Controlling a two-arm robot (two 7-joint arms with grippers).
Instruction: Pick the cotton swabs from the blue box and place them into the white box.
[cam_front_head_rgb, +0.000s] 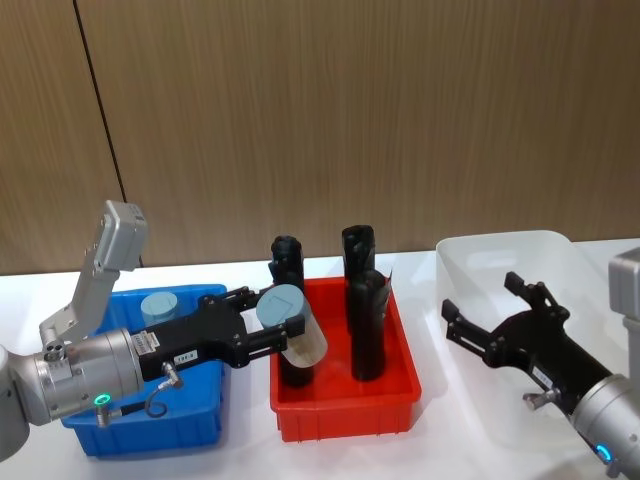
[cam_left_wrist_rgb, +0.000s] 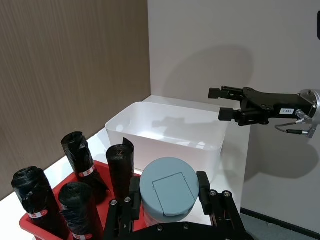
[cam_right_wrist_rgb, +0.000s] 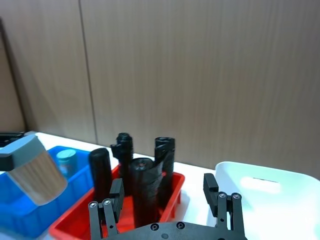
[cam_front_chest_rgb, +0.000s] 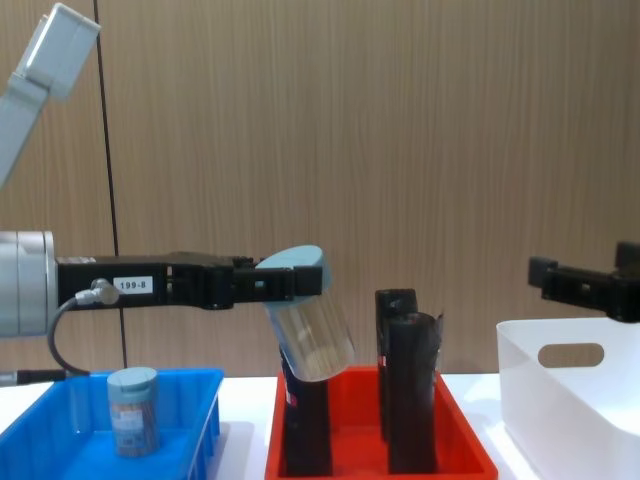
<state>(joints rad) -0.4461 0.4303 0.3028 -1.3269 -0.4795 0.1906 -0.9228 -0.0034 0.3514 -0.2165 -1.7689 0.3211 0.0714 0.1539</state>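
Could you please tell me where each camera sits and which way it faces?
Head: high, looking down on blue box, red bin, white box, left gripper, right gripper.
Chest: low, facing forward; left gripper holds a tub above red bin.
Left wrist: behind its fingers, facing white box, right gripper.
Right wrist: behind its fingers, facing red bin.
All show the tub.

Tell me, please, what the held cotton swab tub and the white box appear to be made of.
Cotton swab tub: probably clear plastic, as the sticks show through its wall; its blue-grey lid looks matte. White box: likely translucent plastic, with a moulded handle cut-out.
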